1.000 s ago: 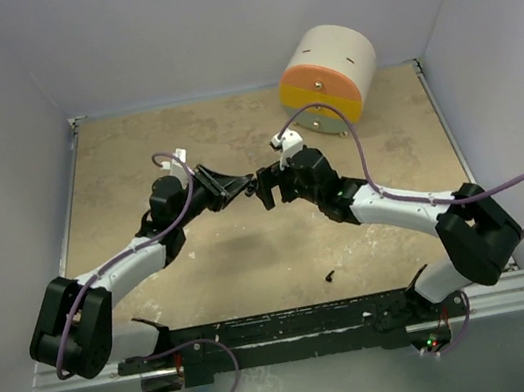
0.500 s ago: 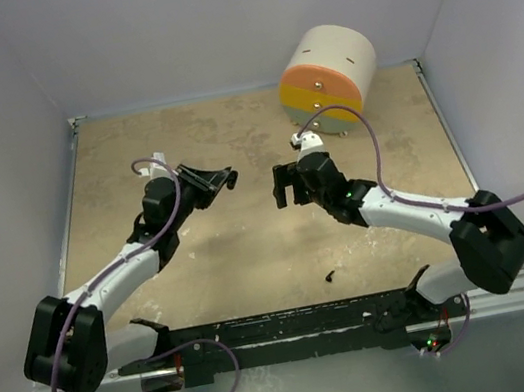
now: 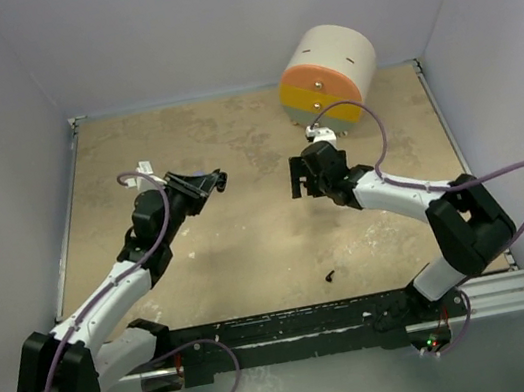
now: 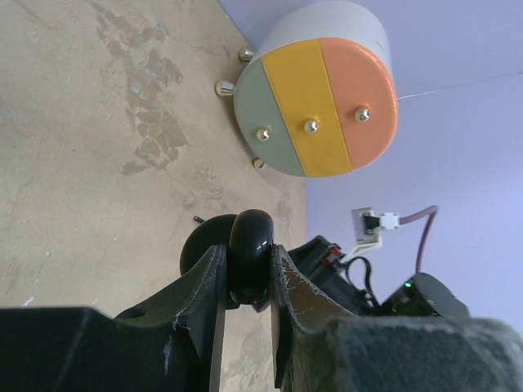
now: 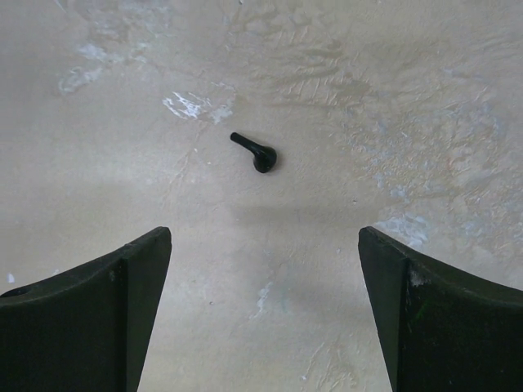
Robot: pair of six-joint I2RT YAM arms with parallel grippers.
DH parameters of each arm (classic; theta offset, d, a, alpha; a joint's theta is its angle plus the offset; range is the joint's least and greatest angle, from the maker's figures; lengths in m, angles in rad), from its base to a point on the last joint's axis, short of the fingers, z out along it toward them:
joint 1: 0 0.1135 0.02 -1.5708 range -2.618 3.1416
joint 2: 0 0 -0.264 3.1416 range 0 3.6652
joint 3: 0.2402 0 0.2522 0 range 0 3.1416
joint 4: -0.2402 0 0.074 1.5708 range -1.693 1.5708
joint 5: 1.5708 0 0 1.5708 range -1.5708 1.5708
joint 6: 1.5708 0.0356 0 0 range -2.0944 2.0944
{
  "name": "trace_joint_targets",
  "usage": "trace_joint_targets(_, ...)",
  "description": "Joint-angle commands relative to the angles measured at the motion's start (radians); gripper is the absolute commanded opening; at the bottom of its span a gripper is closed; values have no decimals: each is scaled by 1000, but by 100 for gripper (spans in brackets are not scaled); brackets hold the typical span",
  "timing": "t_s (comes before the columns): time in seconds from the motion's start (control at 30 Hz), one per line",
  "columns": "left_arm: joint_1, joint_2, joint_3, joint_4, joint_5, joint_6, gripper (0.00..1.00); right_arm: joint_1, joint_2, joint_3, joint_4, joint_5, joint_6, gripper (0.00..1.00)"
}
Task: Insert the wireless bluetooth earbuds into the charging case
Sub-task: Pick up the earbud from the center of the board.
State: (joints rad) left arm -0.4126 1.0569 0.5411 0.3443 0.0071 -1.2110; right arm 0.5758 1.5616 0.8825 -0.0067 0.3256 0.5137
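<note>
The right tool [image 5: 263, 241] hangs spread above a black earbud [image 5: 257, 154] on the tabletop [image 5: 409, 98]. Tiny, light and slick, the earbud looks best pinched across its bulb. The left tool [image 4: 248, 273] clamps the glossy charging case [image 4: 250, 241].

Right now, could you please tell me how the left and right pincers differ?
The left pincer is shut on a glossy black charging case; the right pincer is open and empty. The left one faces the striped drum; the right one faces a loose black earbud. Both have black fingers.
</note>
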Motion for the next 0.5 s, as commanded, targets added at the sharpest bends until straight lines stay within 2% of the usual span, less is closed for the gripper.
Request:
trace_joint_targets(0.0, 5, -9, -18, 28, 2, 9, 0, 4, -90, -5, -24, 32, 18, 97)
trace_joint_targets(0.47, 6, -5, -47, 46, 30, -3, 0, 8, -155, -47, -22, -8, 41, 96)
